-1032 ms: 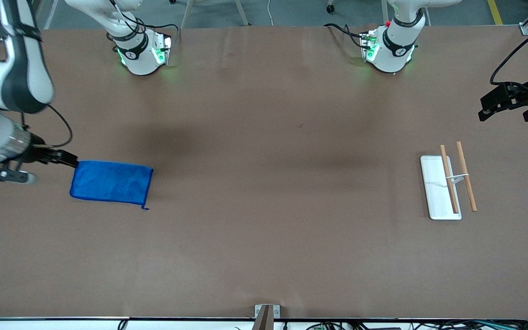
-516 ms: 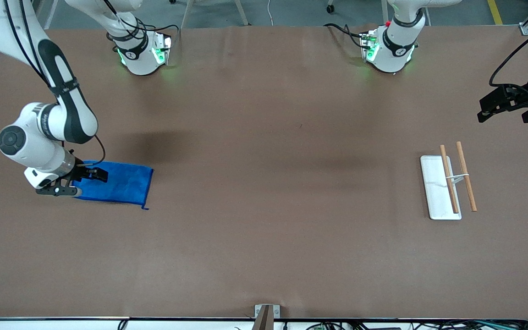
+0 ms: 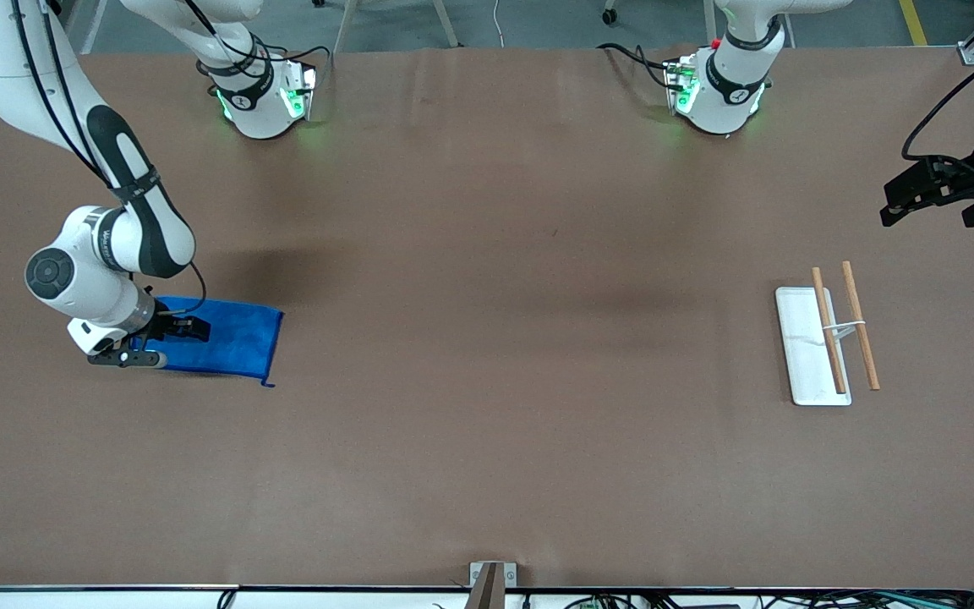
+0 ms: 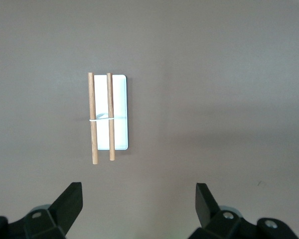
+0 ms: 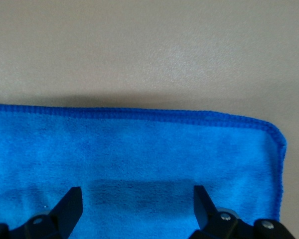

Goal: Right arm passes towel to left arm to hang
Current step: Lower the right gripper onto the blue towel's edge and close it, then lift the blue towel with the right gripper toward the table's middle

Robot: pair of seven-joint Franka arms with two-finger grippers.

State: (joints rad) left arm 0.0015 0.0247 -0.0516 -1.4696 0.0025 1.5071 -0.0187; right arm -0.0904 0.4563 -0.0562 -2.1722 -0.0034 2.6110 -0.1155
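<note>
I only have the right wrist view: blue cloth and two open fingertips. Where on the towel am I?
Observer: The right gripper is low over the towel, at its end toward the right arm's end of the table, open, nothing held.
Operator: Where is the left arm?
Observer: The left gripper waits open in the air at the left arm's end of the table.
Operator: What is under it?
Observer: In the left wrist view, a white tray with two wooden rods across it, tied by a white band.
</note>
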